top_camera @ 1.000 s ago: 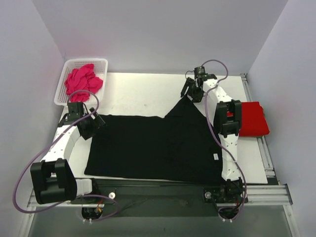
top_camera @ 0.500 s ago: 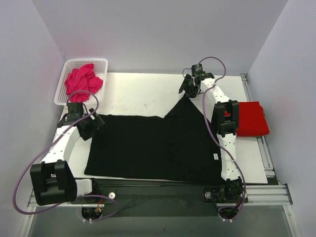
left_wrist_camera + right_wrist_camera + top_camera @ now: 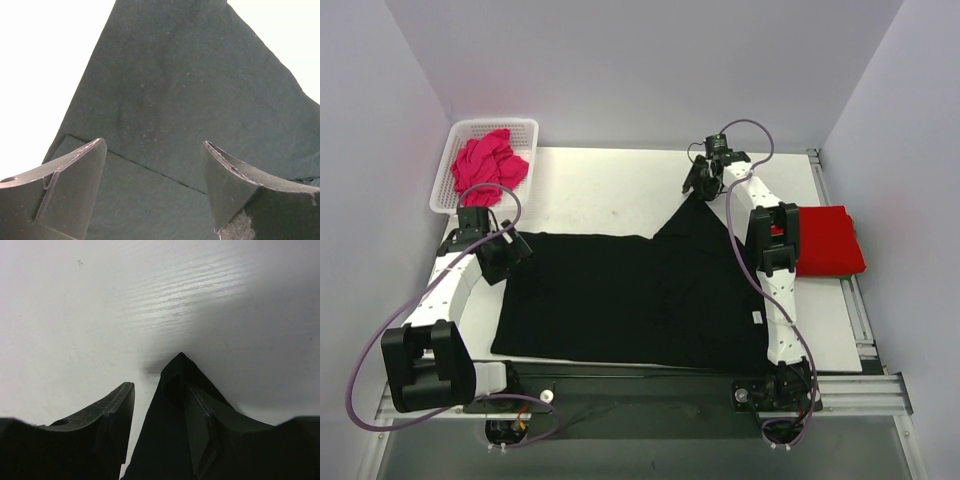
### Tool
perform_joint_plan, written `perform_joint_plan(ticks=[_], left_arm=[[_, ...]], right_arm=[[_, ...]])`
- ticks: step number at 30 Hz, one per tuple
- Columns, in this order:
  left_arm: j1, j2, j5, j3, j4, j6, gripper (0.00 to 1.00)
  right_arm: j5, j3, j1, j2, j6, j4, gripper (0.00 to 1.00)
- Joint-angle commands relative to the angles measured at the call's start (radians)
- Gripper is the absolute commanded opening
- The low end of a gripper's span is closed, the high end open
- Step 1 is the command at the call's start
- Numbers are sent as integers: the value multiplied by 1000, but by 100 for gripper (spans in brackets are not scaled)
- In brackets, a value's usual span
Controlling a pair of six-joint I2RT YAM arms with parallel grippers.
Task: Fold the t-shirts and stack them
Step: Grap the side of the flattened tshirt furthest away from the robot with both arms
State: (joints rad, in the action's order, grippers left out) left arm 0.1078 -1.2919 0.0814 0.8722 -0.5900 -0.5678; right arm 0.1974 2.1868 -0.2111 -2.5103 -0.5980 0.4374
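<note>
The black t-shirt (image 3: 630,300) lies spread across mid-frame on the bench (image 3: 600,190); the right claw (image 3: 701,187), upper centre-right, is closing on its raised corner, while the left claw (image 3: 508,256) hangs apart over its left edge, and the red t-shirt (image 3: 835,240) sits folded at right

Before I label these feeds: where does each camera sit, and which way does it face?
Top external: above, behind the bases, facing down at the white table; both arms show.
Left wrist: on the left arm, facing down past its open left claw onto the black cloth t-shirt.
Right wrist: on the right arm, facing the table past its right claw, at the t-shirt's corner.
All show the black t-shirt.
</note>
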Motion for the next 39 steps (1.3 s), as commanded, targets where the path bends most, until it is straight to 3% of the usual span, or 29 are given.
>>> perform_joint_plan(ticks=[1,9,12,18,26,33,36,39], left_arm=[[10,-9,-11,54,-5,20,87],[10,-9,-9,45,-7,23,87],[9,-15,-8,45,-5,23,87],[9,-33,-14,59,-2,36,87],[12,-130,-54,134,30,98,83],[13,-237,-132,179,151,152,65],[9,-279,-134,169,254,177,53],[4,-307,-160,137,367,189,49]], right_arm=[[-50,7,-8,28,27,21,44],[-88,10,-7,47,64,21,40],[-92,16,-7,39,69,23,34],[-99,8,-8,33,75,24,1],[-107,-70,-5,114,75,26,0],[-75,-212,-1,225,69,26,0],[-64,-252,-1,252,78,26,0],[-56,-274,2,272,81,32,0]])
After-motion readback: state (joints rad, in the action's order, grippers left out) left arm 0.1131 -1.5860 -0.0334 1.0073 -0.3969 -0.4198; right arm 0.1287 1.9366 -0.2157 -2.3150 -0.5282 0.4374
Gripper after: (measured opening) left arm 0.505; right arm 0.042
